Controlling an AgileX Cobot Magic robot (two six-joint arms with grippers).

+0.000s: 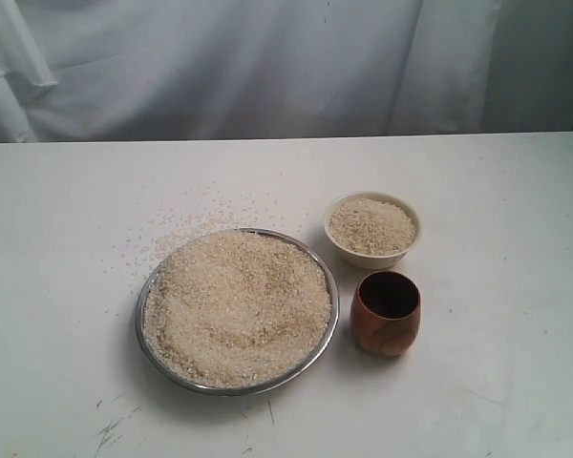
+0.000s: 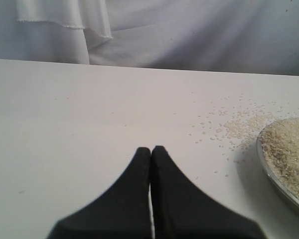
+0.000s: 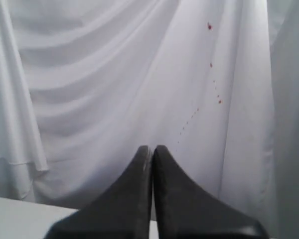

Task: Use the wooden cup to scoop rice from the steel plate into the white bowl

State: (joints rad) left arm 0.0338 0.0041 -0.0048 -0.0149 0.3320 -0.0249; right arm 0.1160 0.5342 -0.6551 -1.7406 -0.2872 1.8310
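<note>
In the exterior view, your steel plate [image 1: 141,320] sits on the worktop [image 1: 57,239], heaped with rice [image 1: 237,310]; the white bowl [image 1: 374,258], also holding rice, stands just beside it, and the wooden cup [image 1: 386,329] stands upright nearer the camera, seemingly empty, though its dark inside is hard to read. In the left wrist view, your left hand [image 2: 151,152] is closed on nothing, held well above the table, with the plate's edge and spilled grains [image 2: 239,124] off to the right. In the right wrist view, your right hand [image 3: 152,151] is closed and empty, facing the white curtain [image 3: 89,74]
</note>
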